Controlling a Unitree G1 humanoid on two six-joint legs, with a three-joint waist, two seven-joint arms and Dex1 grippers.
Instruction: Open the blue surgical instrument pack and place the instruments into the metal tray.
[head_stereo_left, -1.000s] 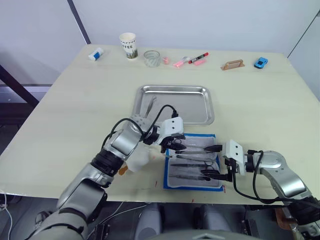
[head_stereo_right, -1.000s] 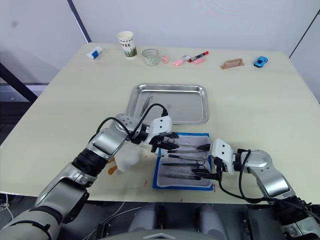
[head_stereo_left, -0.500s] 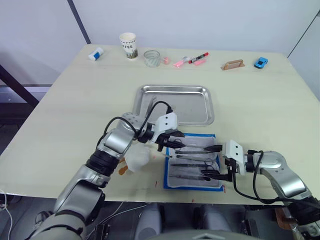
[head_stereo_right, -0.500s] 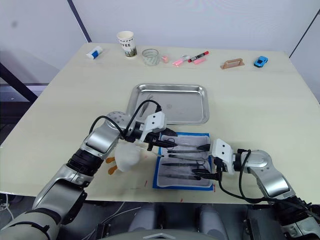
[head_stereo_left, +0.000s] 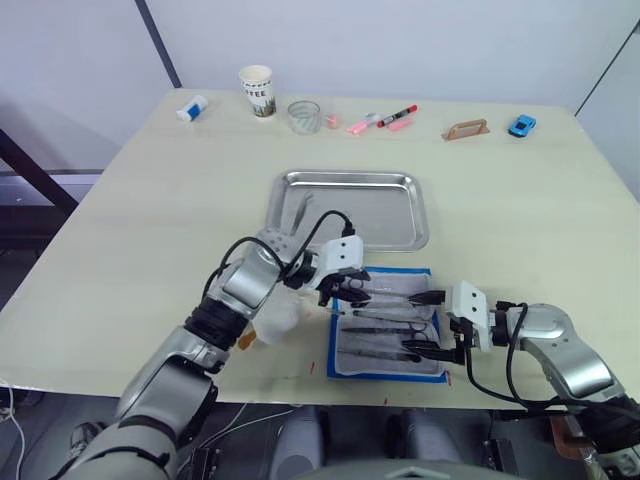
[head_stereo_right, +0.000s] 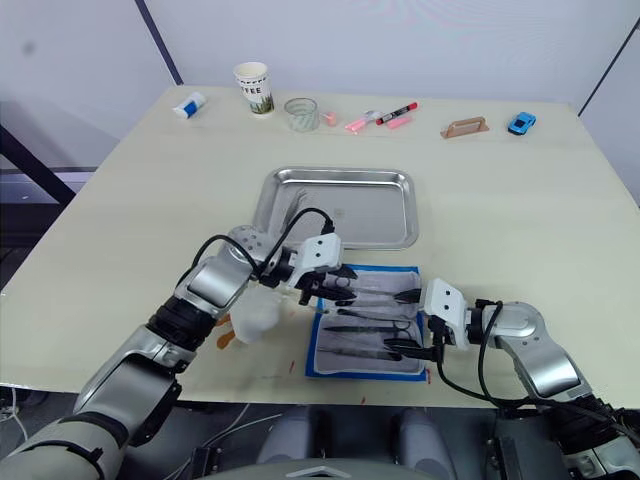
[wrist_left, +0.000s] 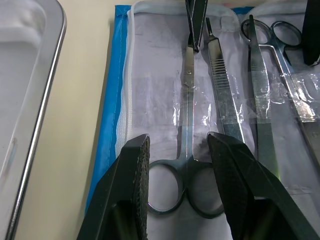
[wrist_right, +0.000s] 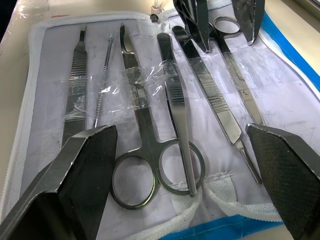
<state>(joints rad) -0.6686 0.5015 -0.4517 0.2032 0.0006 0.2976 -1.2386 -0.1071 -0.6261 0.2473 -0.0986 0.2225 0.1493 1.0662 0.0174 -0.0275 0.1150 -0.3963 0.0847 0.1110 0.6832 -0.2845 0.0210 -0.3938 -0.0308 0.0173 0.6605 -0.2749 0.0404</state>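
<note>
Our left tool (head_stereo_left: 349, 291) has come back over the far-left end of the open blue pack (head_stereo_left: 388, 325), after pulling slightly away toward the tray half a second ago. It now sits low over the ring handles of a pair of scissors (wrist_left: 185, 145), its fingers (wrist_left: 134, 165) spread narrowly on either side of the handles and not yet closed on anything. Our right tool (head_stereo_left: 428, 322) has not moved; it hangs wide open at the pack's right edge. The pack lies unrolled on the surface (head_stereo_left: 150, 200), just in front of the metal tray (head_stereo_left: 350, 182), with most instruments (wrist_right: 175, 120) still under their clear straps. One slim piece (head_stereo_left: 303, 207) already lies in the tray. We judge this return as lining up the next pick, with most of the transfer still ahead.
</note>
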